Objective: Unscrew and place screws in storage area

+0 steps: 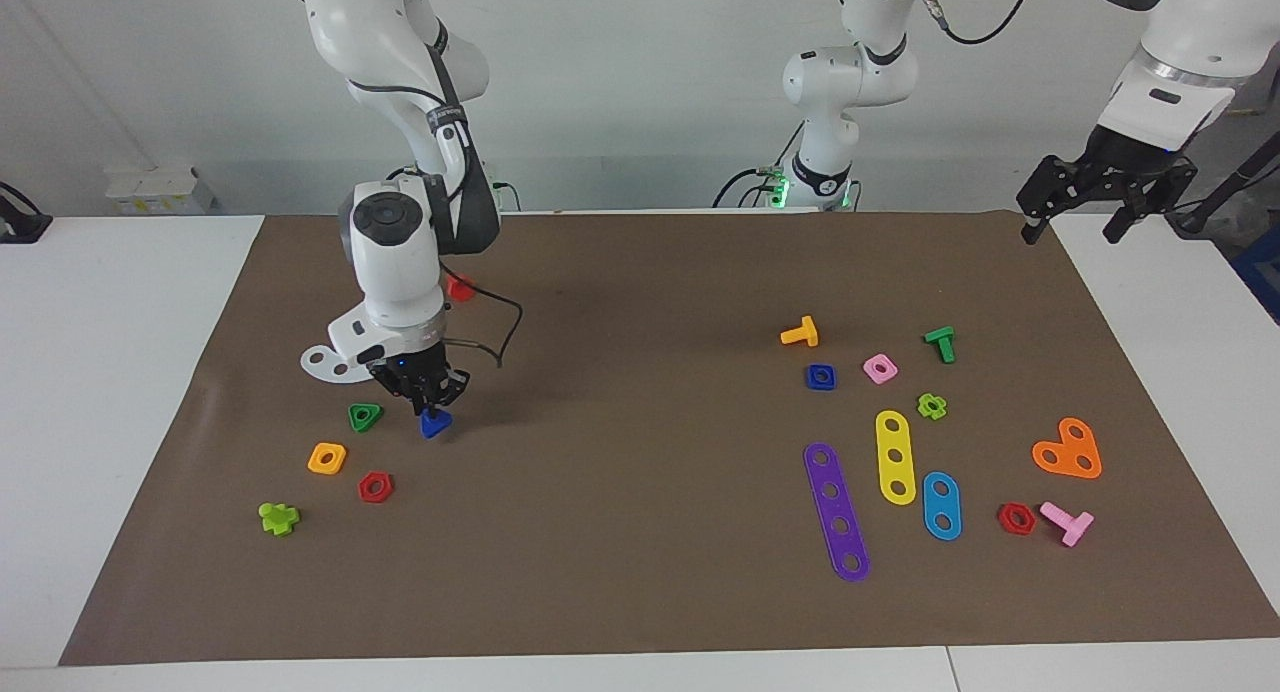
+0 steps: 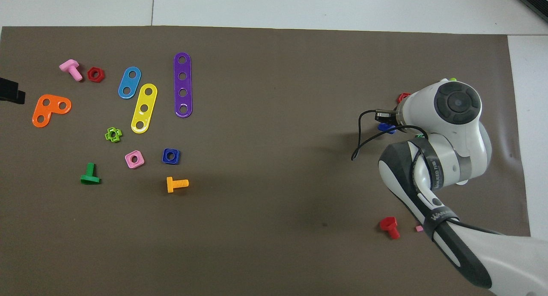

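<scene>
Brown paper mat (image 1: 640, 592) on white table (image 1: 120, 392), white wall.

The bolt (image 1: 435, 424) hangs in the right gripper (image 1: 431, 410) over the mat (image 1: 640, 592), just beside a three-cornered nut (image 1: 365, 416), with the curved strip (image 1: 322, 363) nearer the robots

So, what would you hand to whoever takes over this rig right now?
Right gripper: shut on the blue screw, low over the mat beside the green triangular nut, in the storage area by the white arc strip.
Left gripper: open, holds nothing, waits raised at the left arm's end of the table.
Done: screw is off and carried over.
Left: set it down on the mat, open, withdraw.
</scene>
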Robot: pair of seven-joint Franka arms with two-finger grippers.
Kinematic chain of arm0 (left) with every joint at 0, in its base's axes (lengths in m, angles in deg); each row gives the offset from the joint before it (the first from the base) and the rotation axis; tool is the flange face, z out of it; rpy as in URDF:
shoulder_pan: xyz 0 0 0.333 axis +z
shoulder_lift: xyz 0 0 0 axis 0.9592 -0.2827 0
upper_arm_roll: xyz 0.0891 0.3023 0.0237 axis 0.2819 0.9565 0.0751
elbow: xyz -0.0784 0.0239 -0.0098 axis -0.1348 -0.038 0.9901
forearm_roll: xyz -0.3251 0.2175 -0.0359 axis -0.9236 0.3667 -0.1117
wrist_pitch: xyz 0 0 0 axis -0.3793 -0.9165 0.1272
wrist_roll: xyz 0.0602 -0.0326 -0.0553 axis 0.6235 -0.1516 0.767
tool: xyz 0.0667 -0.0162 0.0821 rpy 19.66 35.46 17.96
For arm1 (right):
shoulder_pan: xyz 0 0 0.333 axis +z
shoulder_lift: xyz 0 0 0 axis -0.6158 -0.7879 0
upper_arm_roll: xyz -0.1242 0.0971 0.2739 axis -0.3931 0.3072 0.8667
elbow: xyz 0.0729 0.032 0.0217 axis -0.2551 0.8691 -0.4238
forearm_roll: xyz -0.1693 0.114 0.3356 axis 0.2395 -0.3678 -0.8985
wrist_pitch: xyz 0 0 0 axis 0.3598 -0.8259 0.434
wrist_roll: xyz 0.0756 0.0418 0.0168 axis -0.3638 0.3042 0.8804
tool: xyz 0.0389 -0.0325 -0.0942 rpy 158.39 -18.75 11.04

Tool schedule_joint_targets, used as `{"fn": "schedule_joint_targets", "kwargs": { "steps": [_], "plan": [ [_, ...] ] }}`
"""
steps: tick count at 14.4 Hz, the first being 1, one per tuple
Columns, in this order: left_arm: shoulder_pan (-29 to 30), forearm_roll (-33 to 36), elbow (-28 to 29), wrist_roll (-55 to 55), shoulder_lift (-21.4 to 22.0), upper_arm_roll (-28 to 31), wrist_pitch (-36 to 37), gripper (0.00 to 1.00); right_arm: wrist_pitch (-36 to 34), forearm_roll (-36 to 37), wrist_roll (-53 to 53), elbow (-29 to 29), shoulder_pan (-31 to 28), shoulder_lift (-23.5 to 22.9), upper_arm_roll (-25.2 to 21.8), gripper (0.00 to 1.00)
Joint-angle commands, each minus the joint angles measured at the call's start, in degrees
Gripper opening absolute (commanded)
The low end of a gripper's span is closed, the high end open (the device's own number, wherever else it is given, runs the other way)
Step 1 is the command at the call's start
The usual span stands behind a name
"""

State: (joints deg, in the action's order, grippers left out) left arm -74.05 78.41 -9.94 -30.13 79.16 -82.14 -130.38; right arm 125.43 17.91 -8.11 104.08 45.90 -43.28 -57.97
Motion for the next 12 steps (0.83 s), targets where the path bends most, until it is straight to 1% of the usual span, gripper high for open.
{"fn": "schedule_joint_targets", "kwargs": {
  "steps": [1,2,3,4,5,6,7,9,11,12],
  "plan": [
    [0.1,-2.1,9.7,0.0,5.5,0.7,-4.2,1.0,5.0,-0.7,2.2,6.1,-2.1,2.1,1.0,0.0],
    [0.0,-2.1,15.5,-0.2,8.2,0.7,-7.6,1.0,5.4,-0.7,2.3,6.8,-2.2,2.5,0.9,0.0],
    [-0.2,-2.1,17.7,-0.3,9.3,0.7,-8.8,1.0,5.5,-0.8,2.4,7.2,-2.4,2.7,0.9,0.0],
    [-0.2,-2.1,17.2,-0.3,9.2,0.7,-8.5,1.0,5.5,-0.8,2.6,7.3,-2.5,2.7,0.9,0.0],
    [-0.1,-2.1,16.1,-0.3,8.9,0.7,-7.8,1.0,5.5,-0.8,3.0,7.2,-2.9,2.6,0.9,0.39],
    [-0.1,-2.0,15.9,-0.3,8.7,0.7,-7.8,1.0,5.5,-0.8,3.3,6.9,-3.3,2.6,0.9,0.69],
    [-0.1,-1.8,15.9,-0.4,8.8,0.7,-7.8,1.0,5.4,-0.7,3.4,6.5,-3.3,2.6,0.9,0.81],
    [-0.1,-1.6,15.9,-0.4,8.9,0.7,-7.8,1.0,3.7,-0.8,3.5,4.9,-3.3,3.9,1.0,0.95],
    [0.0,-1.5,15.7,-0.4,9.3,0.7,-7.3,1.0,-0.3,-0.8,3.5,1.3,-3.3,4.7,1.0,0.96],
    [-0.1,-1.5,15.5,-0.4,9.4,0.7,-6.7,1.0,-3.6,-0.9,3.5,-1.1,-3.4,5.4,1.0,0.96]
  ]
}}
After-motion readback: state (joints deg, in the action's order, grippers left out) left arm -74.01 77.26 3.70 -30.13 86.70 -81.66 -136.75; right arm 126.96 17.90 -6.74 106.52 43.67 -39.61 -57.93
